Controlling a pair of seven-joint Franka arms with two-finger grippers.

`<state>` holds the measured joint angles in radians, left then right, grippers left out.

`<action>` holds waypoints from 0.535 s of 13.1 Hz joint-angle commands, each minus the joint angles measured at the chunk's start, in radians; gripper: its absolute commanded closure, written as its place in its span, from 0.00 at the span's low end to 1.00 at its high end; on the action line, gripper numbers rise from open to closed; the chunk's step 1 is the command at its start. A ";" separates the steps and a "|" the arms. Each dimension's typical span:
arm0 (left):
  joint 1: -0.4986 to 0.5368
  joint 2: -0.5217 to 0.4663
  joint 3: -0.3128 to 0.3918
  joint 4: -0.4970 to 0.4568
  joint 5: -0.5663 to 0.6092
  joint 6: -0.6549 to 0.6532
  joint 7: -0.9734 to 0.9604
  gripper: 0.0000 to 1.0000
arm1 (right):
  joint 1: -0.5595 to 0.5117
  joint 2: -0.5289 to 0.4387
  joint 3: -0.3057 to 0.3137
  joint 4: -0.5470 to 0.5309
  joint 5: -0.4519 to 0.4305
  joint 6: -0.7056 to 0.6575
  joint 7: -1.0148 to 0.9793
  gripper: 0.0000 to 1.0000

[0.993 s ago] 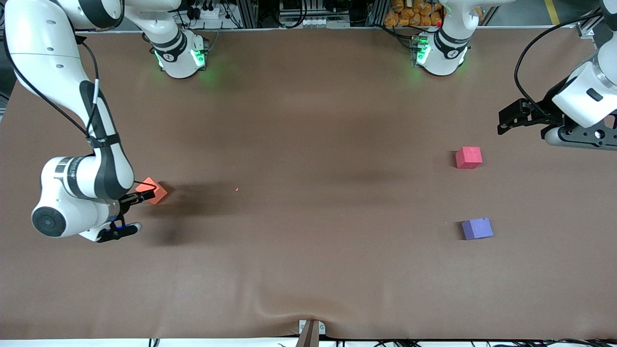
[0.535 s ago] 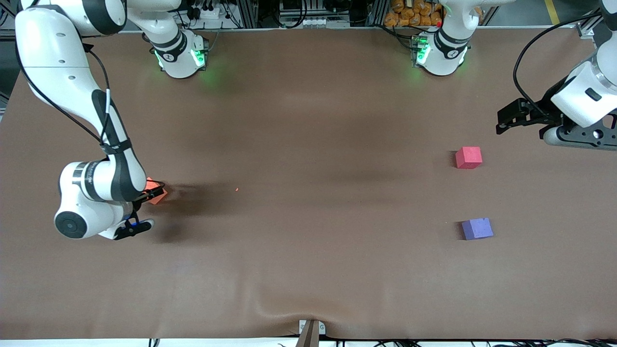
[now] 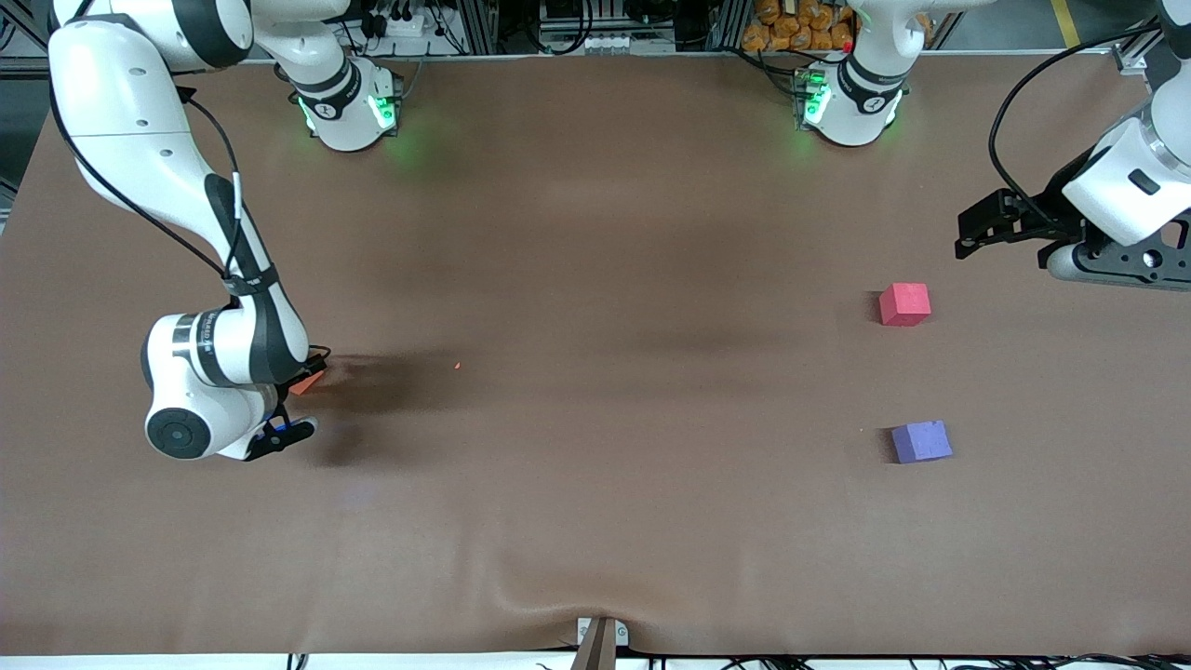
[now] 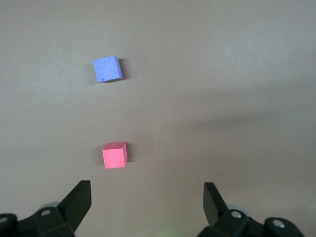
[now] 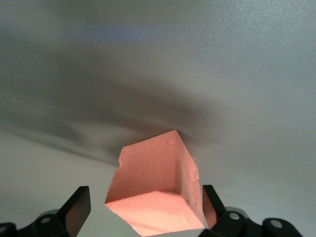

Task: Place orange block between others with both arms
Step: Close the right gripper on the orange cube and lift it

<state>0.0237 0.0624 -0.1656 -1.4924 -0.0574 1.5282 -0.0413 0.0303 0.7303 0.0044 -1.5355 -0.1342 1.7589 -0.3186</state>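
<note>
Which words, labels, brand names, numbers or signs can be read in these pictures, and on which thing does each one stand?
No text can be read anywhere.
Right arm: a small dark marking on the grey wrist band, too small to read.
Arm bases: small dark marks, too blurred to read.
Orange block, red-pink cube, purple-blue cube: plain faces, no print.
Brown table cover: no writing.
</note>
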 commanded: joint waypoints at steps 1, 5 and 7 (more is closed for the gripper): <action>0.001 0.011 0.000 0.023 -0.021 -0.013 -0.015 0.00 | 0.011 -0.003 -0.001 -0.020 -0.039 0.010 -0.020 0.00; 0.001 0.013 0.000 0.023 -0.027 -0.013 -0.015 0.00 | 0.013 -0.003 -0.001 -0.029 -0.039 0.017 -0.027 0.00; 0.001 0.013 0.001 0.023 -0.027 -0.013 -0.015 0.00 | 0.013 -0.002 -0.001 -0.032 -0.041 0.024 -0.030 0.00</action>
<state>0.0238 0.0647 -0.1654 -1.4924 -0.0616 1.5282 -0.0413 0.0368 0.7346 0.0044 -1.5483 -0.1438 1.7640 -0.3376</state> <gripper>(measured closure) 0.000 0.000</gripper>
